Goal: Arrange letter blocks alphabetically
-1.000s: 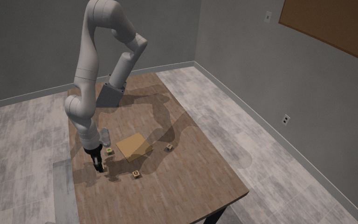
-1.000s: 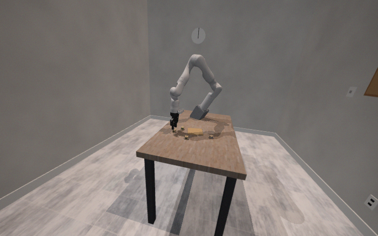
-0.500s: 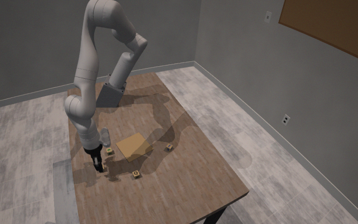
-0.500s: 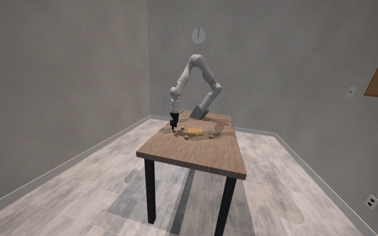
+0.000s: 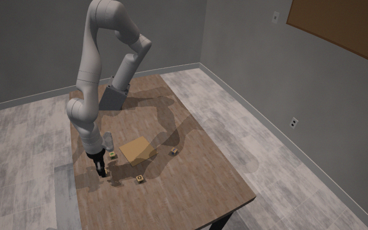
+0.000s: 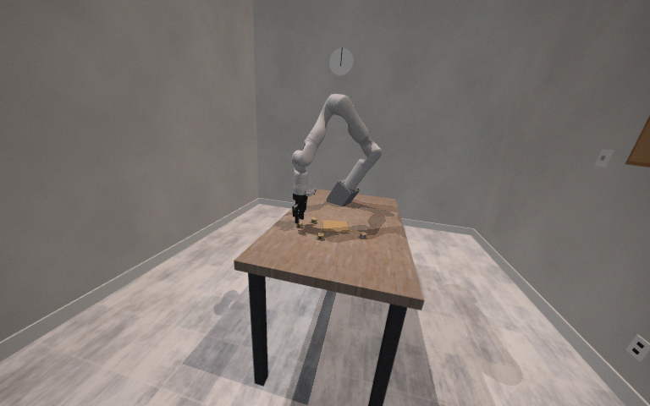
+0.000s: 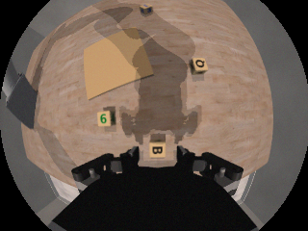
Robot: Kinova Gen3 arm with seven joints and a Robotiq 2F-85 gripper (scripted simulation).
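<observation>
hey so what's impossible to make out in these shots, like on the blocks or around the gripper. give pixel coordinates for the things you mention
- Top symbol of the farthest block (image 5: pixel 174 151) (image 6: pixel 363 235) (image 7: pixel 145 9): too small and steeply angled in the wrist view, unclear in the top view.
- Letter on the B block (image 5: pixel 106 171) (image 6: pixel 300 225) (image 7: pixel 157 149) in the top view: mostly hidden by the gripper (image 5: pixel 101 175) (image 6: pixel 297 222) (image 7: pixel 158 152).
- All block markings in the exterior view: too small.
- Gripper's upper body in the wrist view: cut off by the bottom edge.

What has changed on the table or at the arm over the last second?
Nothing visibly: the arm, the mat and the blocks look the same, and I can make out nothing newly gripped or let go.
</observation>
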